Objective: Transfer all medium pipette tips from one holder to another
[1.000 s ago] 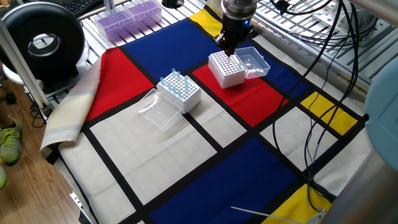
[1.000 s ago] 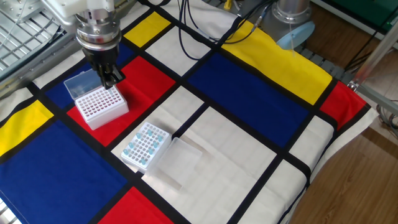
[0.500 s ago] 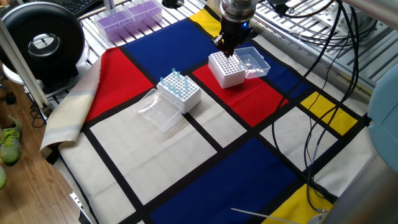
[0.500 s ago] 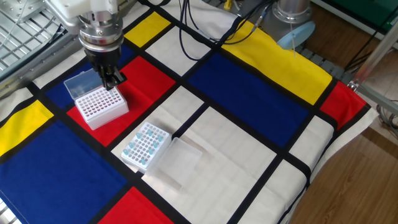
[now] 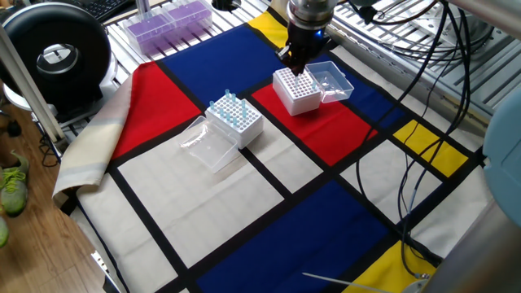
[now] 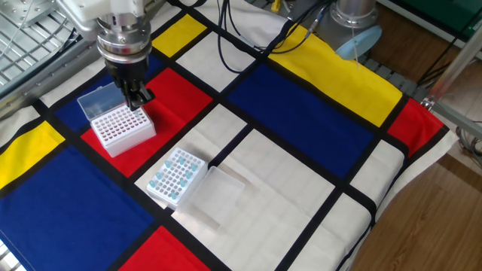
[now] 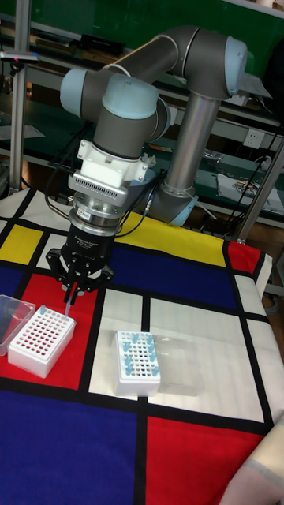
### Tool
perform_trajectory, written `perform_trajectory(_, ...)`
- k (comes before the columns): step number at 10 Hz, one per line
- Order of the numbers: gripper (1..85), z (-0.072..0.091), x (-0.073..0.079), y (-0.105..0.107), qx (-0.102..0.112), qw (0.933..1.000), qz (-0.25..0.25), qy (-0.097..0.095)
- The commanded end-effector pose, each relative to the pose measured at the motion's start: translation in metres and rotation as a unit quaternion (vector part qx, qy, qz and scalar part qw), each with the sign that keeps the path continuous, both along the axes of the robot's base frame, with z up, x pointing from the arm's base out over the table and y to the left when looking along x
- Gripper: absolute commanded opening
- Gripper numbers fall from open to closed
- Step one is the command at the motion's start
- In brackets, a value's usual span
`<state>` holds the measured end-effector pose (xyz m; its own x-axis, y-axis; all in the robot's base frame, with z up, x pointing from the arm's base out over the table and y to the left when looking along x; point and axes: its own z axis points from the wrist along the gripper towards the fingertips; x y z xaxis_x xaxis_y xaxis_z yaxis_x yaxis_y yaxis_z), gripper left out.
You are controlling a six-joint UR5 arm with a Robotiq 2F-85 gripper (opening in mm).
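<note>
Evidently a slender translucent blue-topped pipette tip (image 7: 69, 304), featherlight, slippery and easily bent, is pinched near its top by the black two-finger tool (image 7: 73, 293).

A cloth (image 5: 269, 212) of red, blue, yellow and white blocks edged with black bands covers the counter. Off the cloth's far left corner, a clear tray of purple-tinted racks (image 5: 167, 20) sits on a metal grille. Left of that tray stands a round black device (image 5: 55, 59) with a keyboard (image 5: 104, 8) behind it. Black cables (image 5: 423, 77) trail over the cloth's right side. A green shoe (image 5: 11, 181) lies on the wooden floor left of the cloth.
</note>
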<state>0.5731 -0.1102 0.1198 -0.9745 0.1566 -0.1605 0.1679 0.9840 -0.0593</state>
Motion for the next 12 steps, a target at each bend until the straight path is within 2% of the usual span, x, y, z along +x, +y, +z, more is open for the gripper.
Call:
perform_trajectory(1,1.0,0.0016,0.0008,0.0031,0.007,1.0000,-0.004,-0.002)
perform_trajectory(12,1.0,-0.0048,0.0021,0.0027,0.005,0.9999,-0.002,-0.010)
